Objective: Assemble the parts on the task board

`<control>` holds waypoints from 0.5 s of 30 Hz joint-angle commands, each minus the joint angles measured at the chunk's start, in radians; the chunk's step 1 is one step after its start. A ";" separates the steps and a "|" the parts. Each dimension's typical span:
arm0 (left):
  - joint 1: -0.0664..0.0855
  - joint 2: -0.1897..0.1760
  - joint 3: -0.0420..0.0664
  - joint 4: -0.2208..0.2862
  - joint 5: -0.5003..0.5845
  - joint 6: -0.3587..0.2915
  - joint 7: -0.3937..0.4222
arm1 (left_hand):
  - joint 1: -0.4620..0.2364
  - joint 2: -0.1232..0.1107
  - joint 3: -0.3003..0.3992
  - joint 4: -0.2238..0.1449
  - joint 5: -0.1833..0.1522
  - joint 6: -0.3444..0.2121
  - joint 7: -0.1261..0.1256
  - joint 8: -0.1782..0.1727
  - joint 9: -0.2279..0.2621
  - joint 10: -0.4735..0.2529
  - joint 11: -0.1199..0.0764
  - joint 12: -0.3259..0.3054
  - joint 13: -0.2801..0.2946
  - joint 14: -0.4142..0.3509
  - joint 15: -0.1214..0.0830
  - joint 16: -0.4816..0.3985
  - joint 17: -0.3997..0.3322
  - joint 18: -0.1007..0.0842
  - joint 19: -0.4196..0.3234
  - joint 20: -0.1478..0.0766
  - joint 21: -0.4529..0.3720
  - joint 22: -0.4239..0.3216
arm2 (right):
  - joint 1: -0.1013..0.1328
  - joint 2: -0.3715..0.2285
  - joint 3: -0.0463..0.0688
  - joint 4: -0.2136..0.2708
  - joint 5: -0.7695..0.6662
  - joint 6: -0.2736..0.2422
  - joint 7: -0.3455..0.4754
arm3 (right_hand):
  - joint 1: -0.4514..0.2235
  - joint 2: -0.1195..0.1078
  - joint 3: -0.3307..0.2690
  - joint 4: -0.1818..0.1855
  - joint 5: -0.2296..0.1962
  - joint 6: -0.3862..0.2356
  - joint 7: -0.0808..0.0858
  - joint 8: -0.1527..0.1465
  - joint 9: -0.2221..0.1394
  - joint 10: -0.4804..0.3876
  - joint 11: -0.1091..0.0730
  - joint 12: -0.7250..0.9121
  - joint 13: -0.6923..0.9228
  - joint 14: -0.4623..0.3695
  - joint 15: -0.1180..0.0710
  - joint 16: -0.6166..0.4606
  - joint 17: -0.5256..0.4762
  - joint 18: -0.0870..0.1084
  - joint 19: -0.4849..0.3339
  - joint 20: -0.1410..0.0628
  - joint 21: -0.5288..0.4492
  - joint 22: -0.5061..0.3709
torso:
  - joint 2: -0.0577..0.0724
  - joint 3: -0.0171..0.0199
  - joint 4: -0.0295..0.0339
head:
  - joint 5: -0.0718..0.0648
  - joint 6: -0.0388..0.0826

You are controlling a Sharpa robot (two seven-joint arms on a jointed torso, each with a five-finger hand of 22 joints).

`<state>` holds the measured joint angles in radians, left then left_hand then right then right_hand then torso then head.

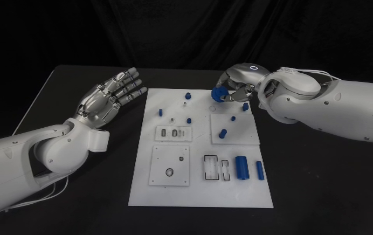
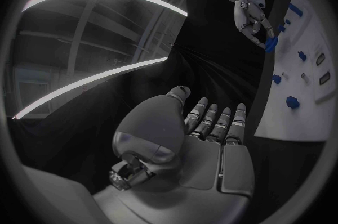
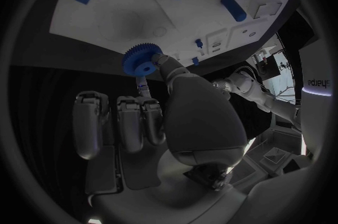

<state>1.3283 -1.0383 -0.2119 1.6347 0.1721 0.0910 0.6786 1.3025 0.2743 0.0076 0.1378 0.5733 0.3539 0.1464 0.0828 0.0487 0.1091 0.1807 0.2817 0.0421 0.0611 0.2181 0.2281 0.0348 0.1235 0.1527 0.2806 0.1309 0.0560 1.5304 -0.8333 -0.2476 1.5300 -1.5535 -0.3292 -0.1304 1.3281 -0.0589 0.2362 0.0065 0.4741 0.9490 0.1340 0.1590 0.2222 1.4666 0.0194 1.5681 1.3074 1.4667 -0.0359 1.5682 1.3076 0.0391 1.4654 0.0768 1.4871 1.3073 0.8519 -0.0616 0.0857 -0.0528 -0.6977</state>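
The part in play is a small blue gear, toothed all round its rim, looks like a little cog with a hub in the middle. The right robot hand has it pinched at its fingertips, up over the far right corner of the white task board. In the right wrist view the gear sits right at the tip of the thumb, with the other fingers curled in below it. The left robot hand is off to the left of the board over the black desk, fingers spread, holding nothing. More blue pegs and two blue cylinders sit on the board.
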 commanded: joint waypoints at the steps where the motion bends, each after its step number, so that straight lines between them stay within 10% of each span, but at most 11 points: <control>1: -0.002 0.001 0.001 0.002 -0.002 0.010 0.040 | -0.001 0.009 0.005 0.002 0.005 0.007 0.026 0.007 0.001 0.002 0.005 0.005 0.001 -0.002 0.001 0.007 0.001 0.015 -0.001 0.007 0.005 0.001 | 0.006 0.020 0.000 0.008 -0.009 -0.020 0.022 | -0.008 0.004 0.001 0.003 -0.013 0.048 -0.060 0.202 0.232 0.104 -0.009 0.003 0.263 0.104 -0.008 0.003 0.263 -0.014 0.043 -0.007 0.006 0.219 | 0.000 -0.0003 -0.0001 | 0.000 0.001; 15: -0.002 0.014 0.001 -0.005 -0.002 0.013 0.038 | -0.001 0.008 0.006 0.001 0.005 0.007 0.026 0.007 0.001 0.002 0.005 0.006 0.001 -0.002 0.001 0.008 0.001 0.015 -0.001 0.008 0.006 0.001 | -0.005 0.143 0.001 -0.043 -0.009 0.016 0.055 | -0.014 0.007 0.003 0.009 -0.046 0.026 -0.056 0.200 0.241 0.104 -0.008 0.003 0.263 0.104 -0.008 0.003 0.263 -0.013 0.041 -0.009 0.003 0.219 | 0.000 -0.0007 0.0043 | -0.013 -0.003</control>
<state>1.3282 -1.0259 -0.2119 1.6299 0.1722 0.0910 0.6786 1.3025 0.2743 0.0075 0.1379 0.5733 0.3539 0.1464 0.0866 0.0487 0.1091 0.1807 0.2816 0.0419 0.0610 0.2181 0.2327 0.0346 0.1236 0.1527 0.2806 0.1309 0.0559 1.5279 -0.6928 -0.2480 1.4919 -1.5552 -0.3221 -0.0931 1.3209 -0.0523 0.2405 0.0110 0.4319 0.9364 0.1214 0.1636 0.2223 1.4666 0.0194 1.5681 1.3074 1.4667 -0.0359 1.5682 1.3075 0.0392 1.4654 0.0768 1.4871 1.3081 0.8511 -0.0622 0.0883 -0.0637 -0.7011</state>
